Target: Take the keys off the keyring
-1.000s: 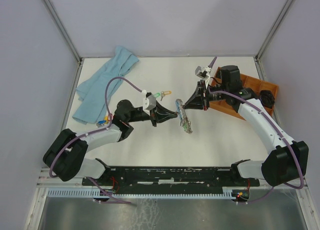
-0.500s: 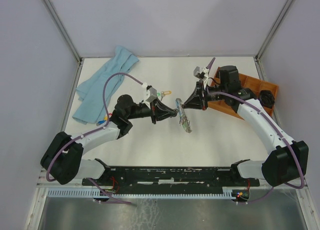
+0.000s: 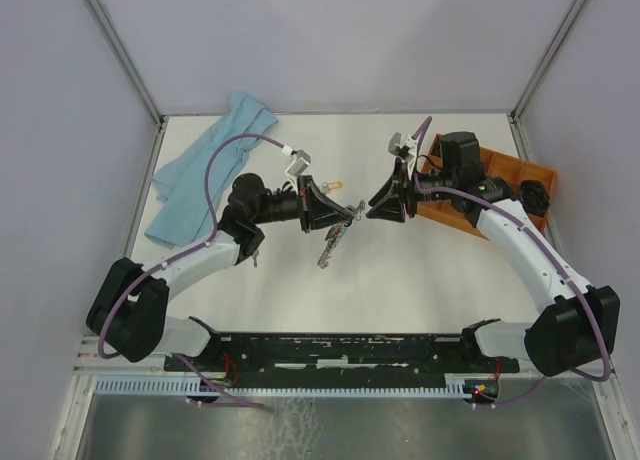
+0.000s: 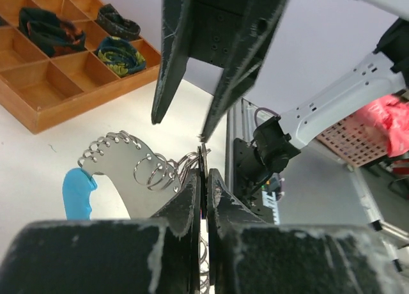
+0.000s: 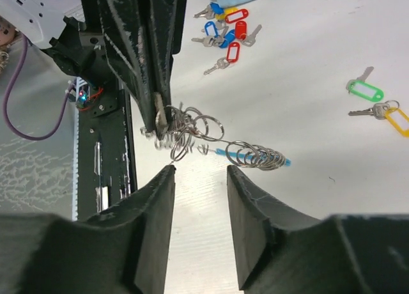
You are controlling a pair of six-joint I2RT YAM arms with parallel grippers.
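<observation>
Far left on the counter there's a crumpled light blue cloth, and near it a little pile of red- and blue-tagged keys lying loose. A bit further in sit a green-tagged key and a yellow-tagged key, right next to each other. The left hand is around the middle of the counter with its fingers pressed tight together, clamped on one end of the keyring. The rest of the ring, a bunch of silver split rings plus a light blue sheathed bit, droops down and away from the grip. I think it's hanging well above the counter, but it's hard to say from above. Just right of that, the right hand faces the left one with its fingers spread apart and nothing between them, tips close to the keyring but not on it. Far right is a wooden compartment tray with some dark rolled bands in a few slots.
</observation>
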